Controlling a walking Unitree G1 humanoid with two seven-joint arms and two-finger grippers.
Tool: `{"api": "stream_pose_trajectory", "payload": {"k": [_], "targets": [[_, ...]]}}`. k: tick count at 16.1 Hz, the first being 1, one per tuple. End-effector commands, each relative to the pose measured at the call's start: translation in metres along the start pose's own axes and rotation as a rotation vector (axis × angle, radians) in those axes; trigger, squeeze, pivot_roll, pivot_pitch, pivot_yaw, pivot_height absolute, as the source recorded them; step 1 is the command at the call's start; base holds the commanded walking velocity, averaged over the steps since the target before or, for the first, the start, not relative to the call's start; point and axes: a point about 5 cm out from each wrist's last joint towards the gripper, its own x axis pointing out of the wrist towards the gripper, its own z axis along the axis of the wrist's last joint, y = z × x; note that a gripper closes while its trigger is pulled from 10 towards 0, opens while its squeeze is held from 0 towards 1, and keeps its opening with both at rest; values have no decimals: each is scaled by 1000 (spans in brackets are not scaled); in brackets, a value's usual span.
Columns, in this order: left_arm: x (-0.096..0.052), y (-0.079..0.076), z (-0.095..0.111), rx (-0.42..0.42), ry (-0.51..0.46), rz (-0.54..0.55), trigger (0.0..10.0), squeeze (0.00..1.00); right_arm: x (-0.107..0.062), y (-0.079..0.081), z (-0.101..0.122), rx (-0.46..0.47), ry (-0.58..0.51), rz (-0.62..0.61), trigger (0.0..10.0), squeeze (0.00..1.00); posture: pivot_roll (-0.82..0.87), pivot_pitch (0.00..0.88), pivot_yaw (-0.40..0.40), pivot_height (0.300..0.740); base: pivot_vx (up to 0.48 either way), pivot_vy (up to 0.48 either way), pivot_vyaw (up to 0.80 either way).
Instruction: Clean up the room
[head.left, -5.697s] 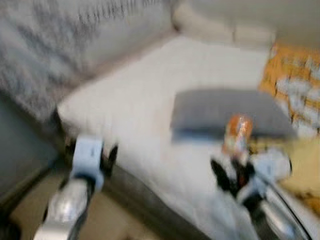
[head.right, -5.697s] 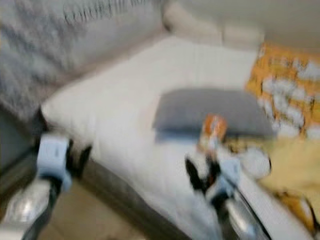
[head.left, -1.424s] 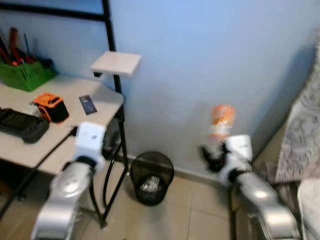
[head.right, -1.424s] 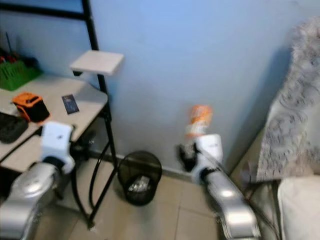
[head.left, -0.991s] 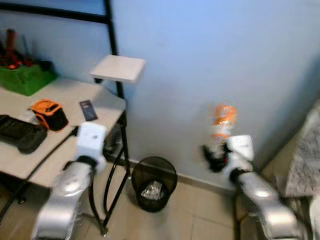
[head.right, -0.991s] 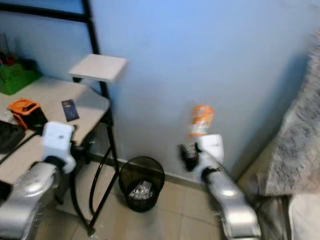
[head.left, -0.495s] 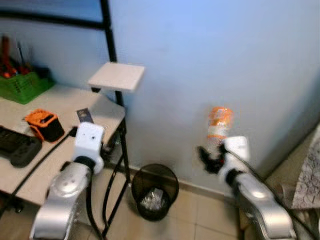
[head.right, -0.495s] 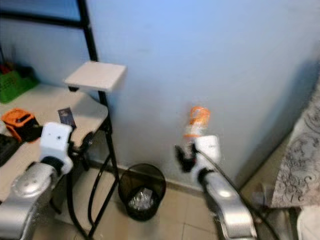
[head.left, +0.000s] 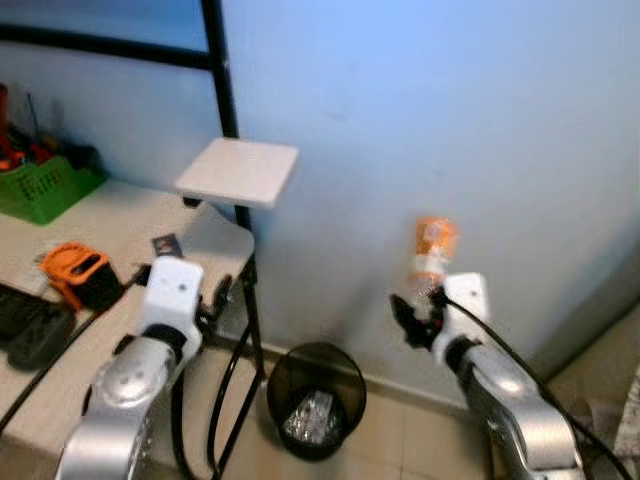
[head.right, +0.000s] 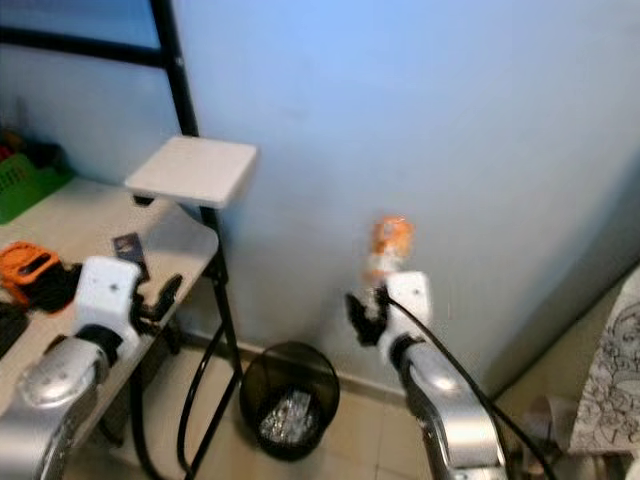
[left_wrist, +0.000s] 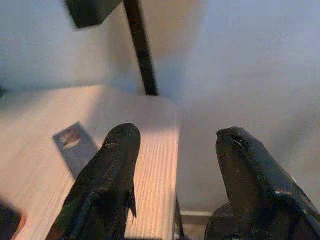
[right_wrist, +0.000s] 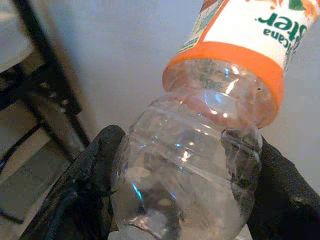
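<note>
The right gripper (head.left: 415, 318) is clamped around the clear top of an empty plastic bottle (head.left: 431, 250) with an orange label, holding it upside down in front of a pale blue wall (head.left: 480, 120). Below and to the left, a black mesh wastebasket (head.left: 315, 398) stands on the tiled floor against the wall, with crumpled clear wrapping inside. The left gripper (left_wrist: 175, 175), fingers spread and holding nothing, hovers over the corner of a light wooden desk (head.left: 120, 215). Farther left on the desk sits a green basket (head.left: 45, 185) holding tools, and an orange and black device (head.left: 80, 275).
</note>
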Motion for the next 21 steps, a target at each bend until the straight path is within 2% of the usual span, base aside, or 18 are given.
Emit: {"api": "stream_pose_trajectory", "payload": {"k": [1,4,9,10,11,14,16,18,19,21], "targets": [[2,-5,4,2,-19,-28,10000,0,-1,-11,-1,-17,9,-33,10000,0,-28,0,18,740,307,0,0],[3,-6,5,14,-19,-40,10000,0,3,-10,-1,-29,19,-20,10000,0,-32,0,20,740,303,0,0],[4,-8,4,23,-15,-52,10000,0,8,-9,-3,-102,69,-1,10000,0,-33,0,15,740,292,0,0],[5,-11,2,31,-1,-86,10000,0,10,-10,-6,-178,110,14,10000,0,-34,0,14,740,0,0,0],[6,-14,1,32,-1,-115,10000,0,11,-10,-8,-205,134,27,10000,0,-36,0,13,740,0,0,0],[7,-32,0,91,31,-359,10000,0,28,-8,-28,-356,341,114,10000,0,-37,0,3,740,0,0,0],[7,-35,1,107,49,-434,10000,0,34,-2,-35,-398,402,171,10000,0,-39,0,-1,740,0,0,0],[11,-37,4,158,112,-582,10000,0,50,14,-52,-513,512,287,10000,0,-33,0,-8,740,0,0,0],[11,-36,3,184,150,-644,10000,0,56,19,-57,-560,544,304,10000,0,-33,0,-9,740,0,0,0],[10,-36,1,209,183,-694,10000,0,60,23,-60,-581,566,309,10000,0,-34,0,-11,740,0,0,0]]}}
